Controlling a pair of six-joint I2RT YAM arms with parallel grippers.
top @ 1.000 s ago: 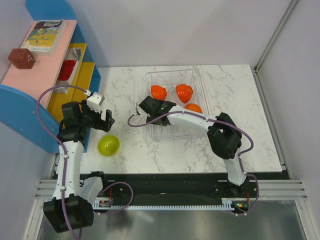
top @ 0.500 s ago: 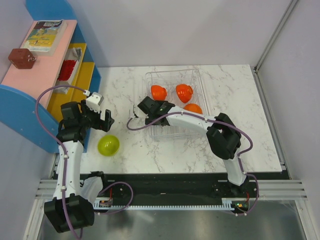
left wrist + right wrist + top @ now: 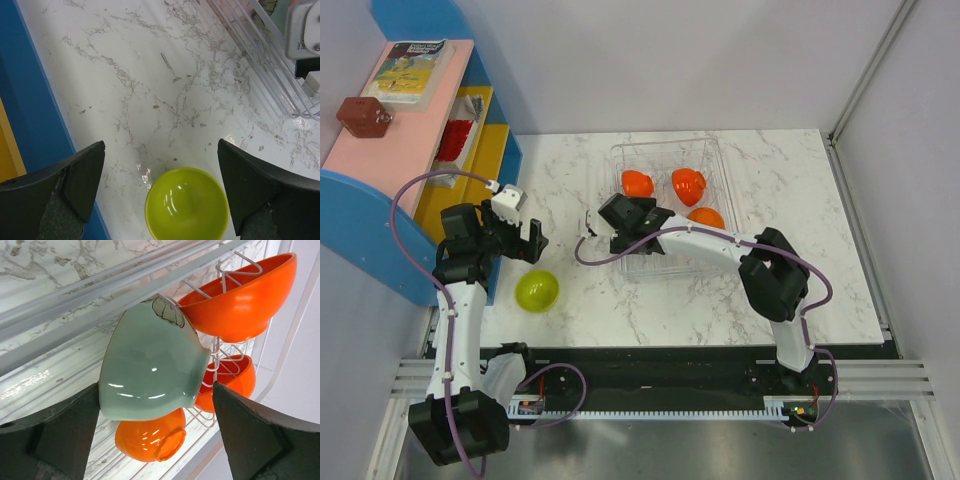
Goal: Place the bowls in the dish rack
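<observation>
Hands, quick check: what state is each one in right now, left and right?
Left hand: open, empty, above the lime-yellow bowl.
Right hand: open, either side of the grey-green bowl in the dish rack, not clamped.

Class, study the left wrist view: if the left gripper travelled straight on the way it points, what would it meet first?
Most likely the glossy lime-yellow round bowl, lying mouth-up between the fingers of the open left gripper; depth is unclear, so the white marble tabletop beside it is possible.

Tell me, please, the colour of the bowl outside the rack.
Lime-yellow: glossy bowl, left wrist view.
</observation>
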